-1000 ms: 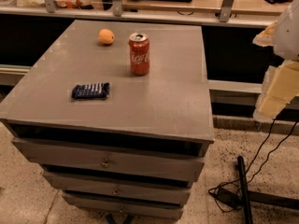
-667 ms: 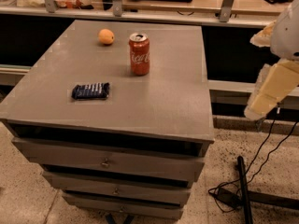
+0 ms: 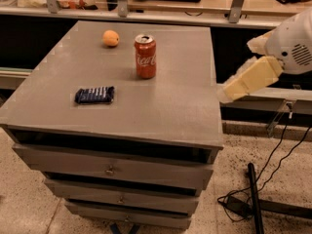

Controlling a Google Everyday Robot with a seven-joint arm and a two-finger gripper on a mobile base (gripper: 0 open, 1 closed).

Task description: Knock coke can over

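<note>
The coke can [image 3: 146, 56] is red with white script and a silver top. It stands upright on the grey cabinet top [image 3: 170, 101], towards the back middle. My gripper [image 3: 239, 84] is cream coloured and hangs off a white arm at the right of the view. It sits just beyond the cabinet's right edge, well above the level of the top. It is well to the right of the can and does not touch it.
A small orange fruit [image 3: 110, 38] lies behind and left of the can. A flat dark blue snack packet [image 3: 95, 95] lies front left. The cabinet has several drawers. Black cables [image 3: 253, 199] trail on the speckled floor at the right. A counter runs along the back.
My arm has swung left, bringing the gripper from the far right towards the cabinet's right edge. The can, fruit and packet have not moved.
</note>
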